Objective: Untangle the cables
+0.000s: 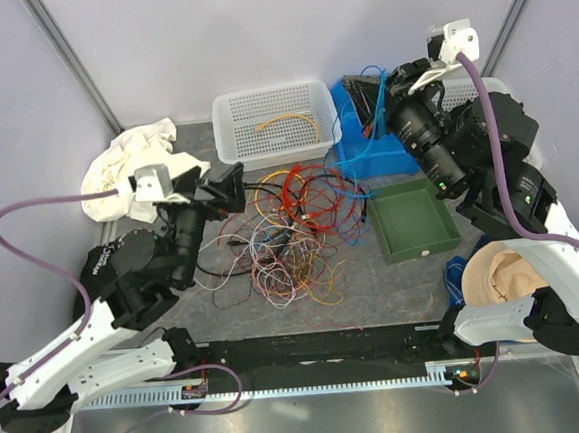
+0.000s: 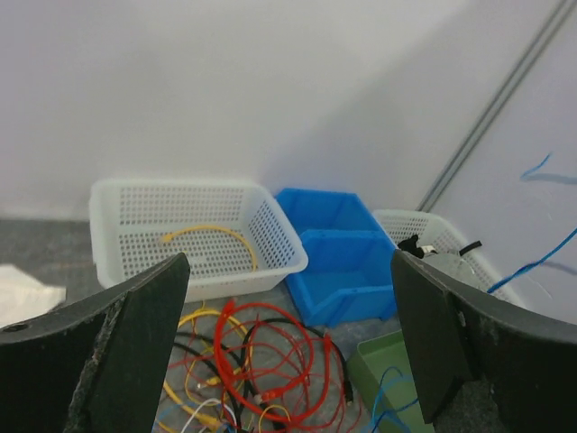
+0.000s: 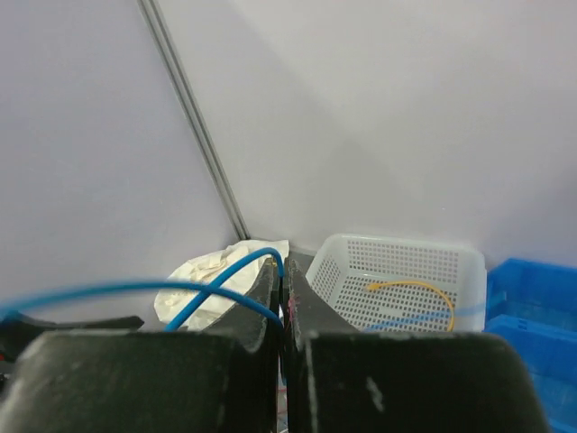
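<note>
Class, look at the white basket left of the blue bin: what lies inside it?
One yellow cable curves across the floor of the white basket. Nothing else shows inside; its near wall covers a thin strip of floor.

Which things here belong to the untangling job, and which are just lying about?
Job: cable tangle, blue cable, yellow cable.
Lying about: white basket, blue bin, green tray, white cloth.

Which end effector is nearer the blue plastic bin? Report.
Right. The right end effector hangs over the blue plastic bin, shut on a blue cable; left end effector sits across the cable tangle.
</note>
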Motion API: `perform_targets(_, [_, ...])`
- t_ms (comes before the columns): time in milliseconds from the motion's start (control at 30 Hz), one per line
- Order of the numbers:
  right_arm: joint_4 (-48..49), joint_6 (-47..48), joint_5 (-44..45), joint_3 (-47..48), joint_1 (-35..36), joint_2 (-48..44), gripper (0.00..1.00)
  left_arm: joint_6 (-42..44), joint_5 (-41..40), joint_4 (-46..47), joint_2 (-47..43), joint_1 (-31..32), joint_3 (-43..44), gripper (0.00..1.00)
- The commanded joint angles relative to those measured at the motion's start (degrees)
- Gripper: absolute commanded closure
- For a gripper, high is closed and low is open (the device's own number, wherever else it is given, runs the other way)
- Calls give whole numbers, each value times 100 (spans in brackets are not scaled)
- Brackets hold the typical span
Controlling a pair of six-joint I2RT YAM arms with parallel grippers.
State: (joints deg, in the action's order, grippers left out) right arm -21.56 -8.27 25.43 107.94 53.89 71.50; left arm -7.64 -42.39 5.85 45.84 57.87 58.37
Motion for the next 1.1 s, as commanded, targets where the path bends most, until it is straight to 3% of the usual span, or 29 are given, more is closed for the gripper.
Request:
perform_targets(0, [-524, -129, 226, -210, 16, 196, 100, -1054, -569, 680, -742, -12, -1122, 0])
perform_targets(67, [-805, -306, 129, -265, 17, 267, 100, -1073, -122, 1204, -1093, -12, -1572, 0])
perform_targets(200, [361, -482, -267, -845, 25, -618, 100, -1090, 941, 2075, -1393, -12, -2748, 0])
perform_targets(267, [75, -447, -223, -521, 25, -516, 100, -1117, 1705, 2559, -1420, -12, -3110, 0])
perform_targets(367, [-454, -666, -528, -212, 25, -190, 100, -1117, 2454, 4105, -1149, -4, -4102, 0])
perform_targets(433, [-454, -781, -688, -370, 25, -154, 100, -1047, 2813, 5131, -686, -3, -4324, 0])
perform_targets(700, [-568, -1062, -1154, -344, 25, -163, 100, -493, 3536, 6726, 600, -12, -4440, 0])
perform_targets(867, [-604, -1071, -1251, -449, 25, -225, 100, -414, 4028, 7000, 1092, -4, -4098, 0])
perform_targets(1067, [-603, -1036, -1269, -590, 34, -347, 100, -247, 3818, 7027, 1795, -4, -3719, 1])
